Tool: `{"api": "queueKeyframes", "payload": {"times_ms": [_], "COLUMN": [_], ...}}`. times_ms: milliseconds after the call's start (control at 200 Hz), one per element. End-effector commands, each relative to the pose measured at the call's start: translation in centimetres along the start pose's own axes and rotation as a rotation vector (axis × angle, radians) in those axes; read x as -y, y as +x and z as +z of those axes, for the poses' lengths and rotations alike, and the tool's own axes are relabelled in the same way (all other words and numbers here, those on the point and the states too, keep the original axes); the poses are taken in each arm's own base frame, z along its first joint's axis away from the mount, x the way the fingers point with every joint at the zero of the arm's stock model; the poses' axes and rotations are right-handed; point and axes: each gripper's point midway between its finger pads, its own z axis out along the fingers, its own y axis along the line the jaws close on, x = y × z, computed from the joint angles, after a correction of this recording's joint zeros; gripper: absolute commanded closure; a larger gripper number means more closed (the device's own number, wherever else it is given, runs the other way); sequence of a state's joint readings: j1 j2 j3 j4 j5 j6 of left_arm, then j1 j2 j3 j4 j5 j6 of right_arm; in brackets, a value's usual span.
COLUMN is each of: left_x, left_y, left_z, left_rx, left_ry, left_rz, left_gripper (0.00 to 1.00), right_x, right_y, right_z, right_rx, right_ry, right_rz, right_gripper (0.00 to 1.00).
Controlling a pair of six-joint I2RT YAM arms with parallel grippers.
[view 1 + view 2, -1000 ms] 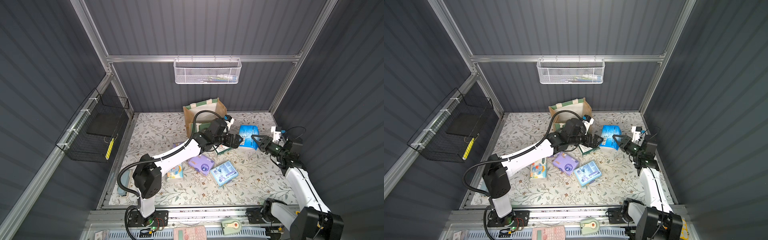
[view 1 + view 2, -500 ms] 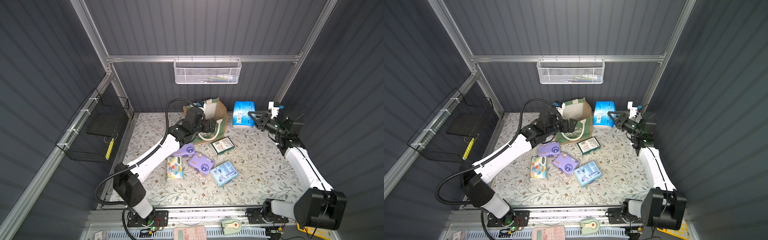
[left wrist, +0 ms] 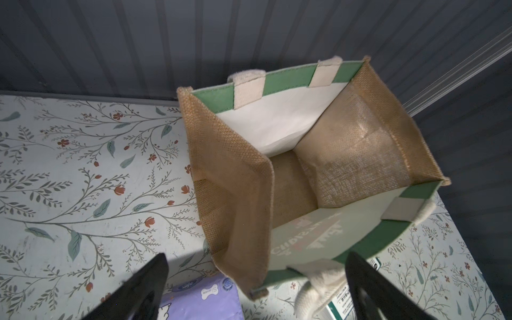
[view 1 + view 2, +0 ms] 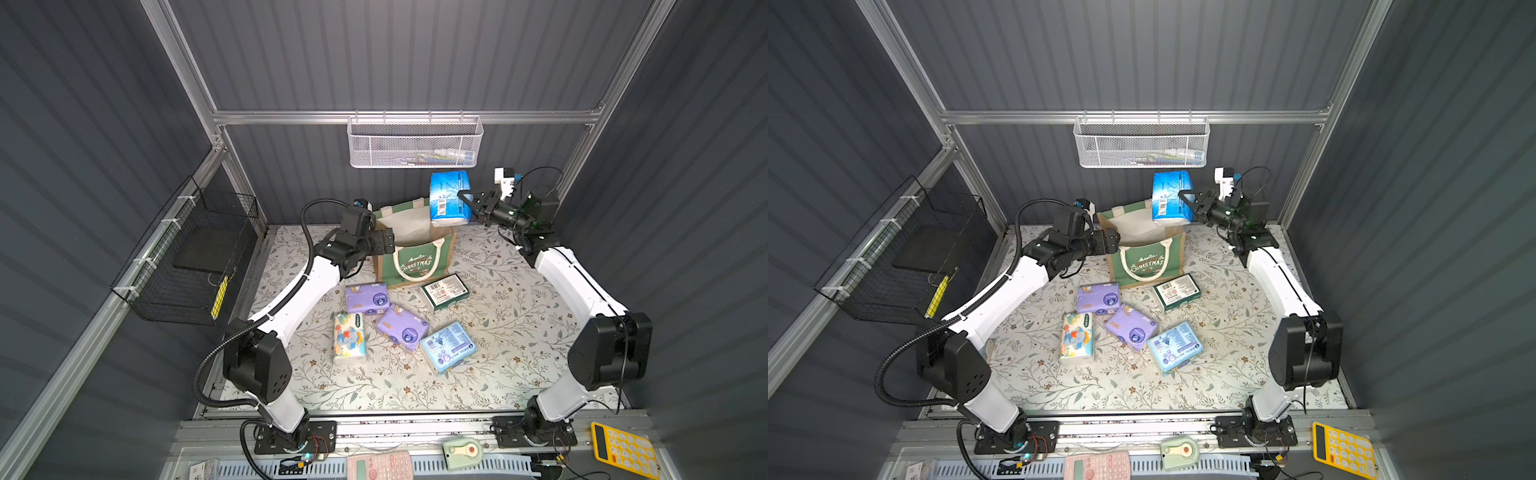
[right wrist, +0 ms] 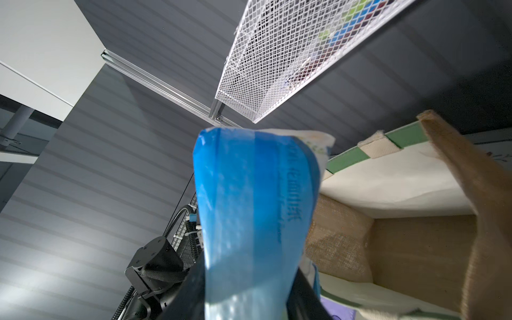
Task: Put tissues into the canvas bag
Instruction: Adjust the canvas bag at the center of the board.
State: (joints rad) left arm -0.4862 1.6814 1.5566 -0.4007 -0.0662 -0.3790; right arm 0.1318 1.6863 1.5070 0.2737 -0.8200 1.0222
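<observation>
The canvas bag (image 4: 415, 253) (image 4: 1144, 259) stands open at the back of the table, empty inside in the left wrist view (image 3: 346, 155). My right gripper (image 4: 465, 205) (image 4: 1185, 203) (image 5: 249, 299) is shut on a light blue tissue pack (image 4: 451, 199) (image 4: 1171, 197) (image 5: 255, 216), held in the air over the bag's right rim. My left gripper (image 4: 384, 241) (image 4: 1111, 241) (image 3: 256, 277) is open, its jaws astride the bag's near left corner. On the table lie two purple packs (image 4: 368, 298) (image 4: 402, 327), a cartoon pack (image 4: 349, 338), a light blue pack (image 4: 448, 347) and a green-and-white pack (image 4: 444, 291).
A white mesh basket (image 4: 415, 143) hangs on the back wall just above the held pack. A black wire basket (image 4: 195, 257) hangs on the left wall. A pink calculator (image 4: 380, 467) and a yellow calculator (image 4: 623, 455) lie on the front rail.
My right gripper has lifted the blue pack off the table and carried it back and left to above the bag's rim. My left arm has swung from mid-table to the bag's left corner.
</observation>
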Motion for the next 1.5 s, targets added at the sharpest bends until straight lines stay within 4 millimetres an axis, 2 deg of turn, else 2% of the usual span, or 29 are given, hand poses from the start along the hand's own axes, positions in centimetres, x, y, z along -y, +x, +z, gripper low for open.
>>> {"api": "queueKeyframes", "payload": {"times_ms": [0,160,430,625,771,1026,1171,1241,1496], "left_x": [0.6,0.1,0.3,0.1,0.6,3.7,5.8,7.6,12.1], "left_y": [-0.2,-0.1,-0.7,-0.6,-0.7,-0.7,-1.1,-0.9,-0.1], "left_z": [0.9,2.6,5.4,7.4,8.2,8.7,8.7,8.4,8.5], "left_rx": [-0.033,-0.06,-0.1,-0.14,-0.14,-0.14,-0.122,-0.135,-0.16], "left_ry": [0.068,0.073,0.095,0.083,0.109,0.28,0.345,0.411,0.552], "left_rz": [-0.028,-0.024,0.003,0.043,0.06,0.053,0.068,0.078,0.092], "left_gripper": [0.02,0.05,0.13,0.31,0.55,0.8,0.81,0.81,0.81], "right_x": [-0.4,0.9,2.1,2.8,3.1,3.5,3.4,3.3,3.4], "right_y": [-0.9,-0.9,0.0,-0.1,-0.3,-0.2,-0.4,-0.4,-0.6], "right_z": [1.5,2.8,2.5,1.4,0.6,-0.4,-1.0,-1.1,-2.5], "right_rx": [0.023,0.03,0.016,0.024,0.031,0.032,0.047,0.051,0.085], "right_ry": [-0.007,0.008,0.057,0.107,0.132,0.165,0.181,0.187,0.25], "right_rz": [-0.023,-0.024,-0.044,-0.068,-0.079,-0.086,-0.086,-0.086,-0.087], "right_gripper": [0.63,0.63,0.63,0.63,0.63,0.63,0.63,0.63,0.64]}}
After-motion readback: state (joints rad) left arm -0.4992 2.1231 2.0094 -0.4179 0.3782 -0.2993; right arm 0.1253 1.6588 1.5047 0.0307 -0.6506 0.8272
